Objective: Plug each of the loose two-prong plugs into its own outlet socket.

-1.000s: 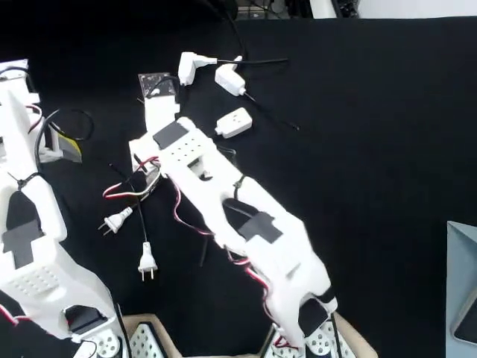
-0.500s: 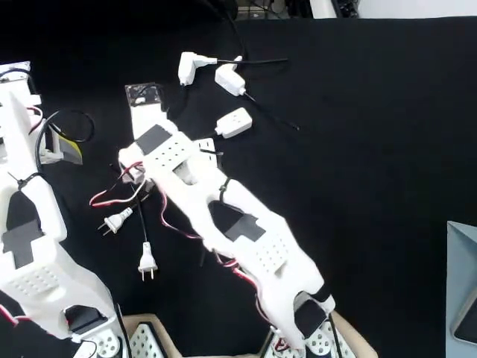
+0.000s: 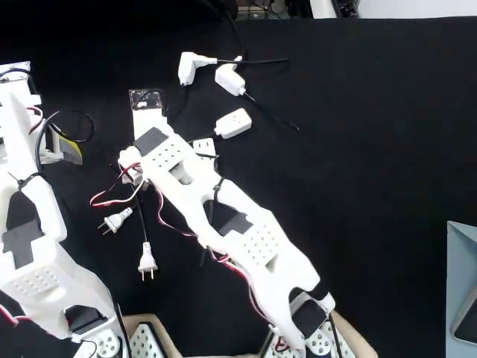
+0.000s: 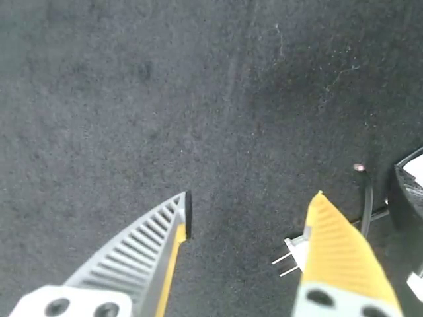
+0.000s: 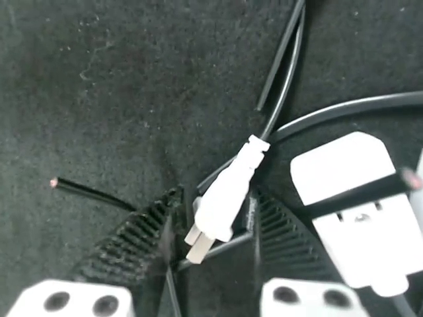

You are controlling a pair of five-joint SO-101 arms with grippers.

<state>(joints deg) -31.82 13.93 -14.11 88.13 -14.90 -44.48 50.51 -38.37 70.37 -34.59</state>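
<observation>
In the right wrist view my right gripper has its black fingers part open around a white two-prong plug, with a white outlet socket close beside it. From above, the right gripper sits at the back left of the black table. Two loose white plugs lie near the front left. White sockets lie further back. My left gripper hangs open over bare cloth, and a plug's prongs show beside its yellow finger.
A white adapter with a black cable lies at the back. Thin black cables run across the cloth around the right gripper. A grey box stands at the right edge. The left arm occupies the left side.
The right arm has swung left and a little back toward me, uncovering a socket beside its wrist. The left arm has not moved.
</observation>
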